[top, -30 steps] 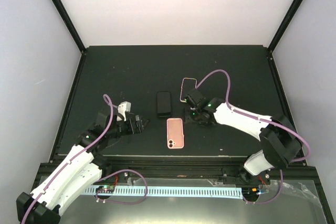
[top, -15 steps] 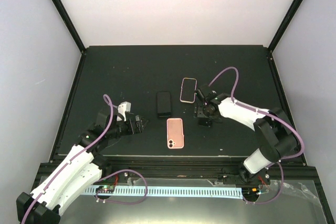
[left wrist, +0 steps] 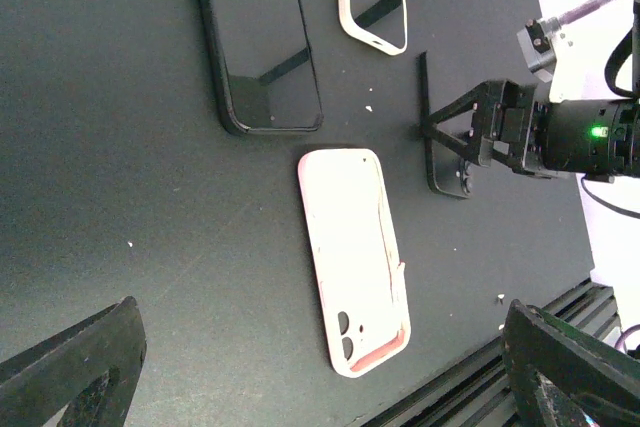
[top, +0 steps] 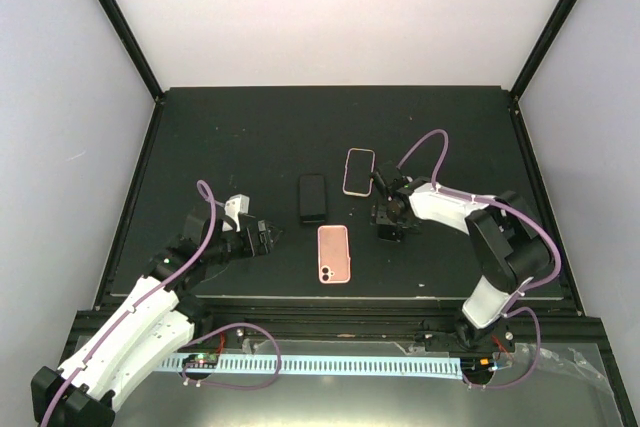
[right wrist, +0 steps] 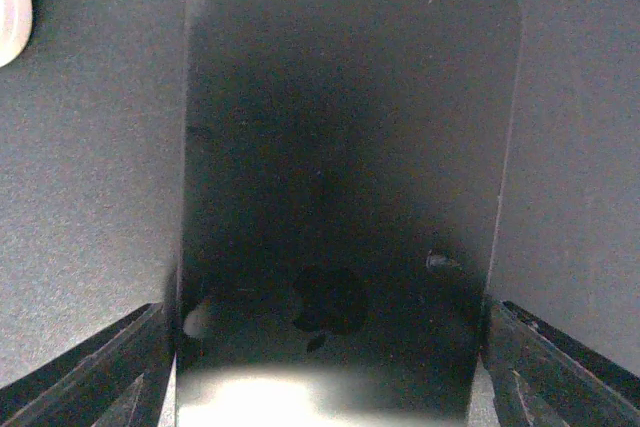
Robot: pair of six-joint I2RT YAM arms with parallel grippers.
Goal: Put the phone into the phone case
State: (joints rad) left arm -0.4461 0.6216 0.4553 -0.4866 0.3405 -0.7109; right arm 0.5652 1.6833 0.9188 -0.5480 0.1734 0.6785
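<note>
My right gripper [top: 388, 215] is shut on a black phone [right wrist: 345, 177], whose back carries an apple logo. The phone fills the span between my fingertips [right wrist: 135, 362]. In the left wrist view the phone [left wrist: 441, 162] lies flat on the table, held by the right gripper [left wrist: 468, 137]. A pink phone case [top: 333, 253] lies flat, open side up, left of and nearer than it; it also shows in the left wrist view [left wrist: 352, 257]. My left gripper [top: 268, 235] is open and empty, left of the pink case.
A black glossy slab [top: 312, 197], phone or case I cannot tell, lies behind the pink case. A white-rimmed case [top: 359, 171] lies just behind the right gripper. The table's near rail [top: 330, 305] runs just below the pink case.
My right gripper has moved right and a little nearer, away from the white-rimmed case, and its arm has folded in. The left arm has not moved.
</note>
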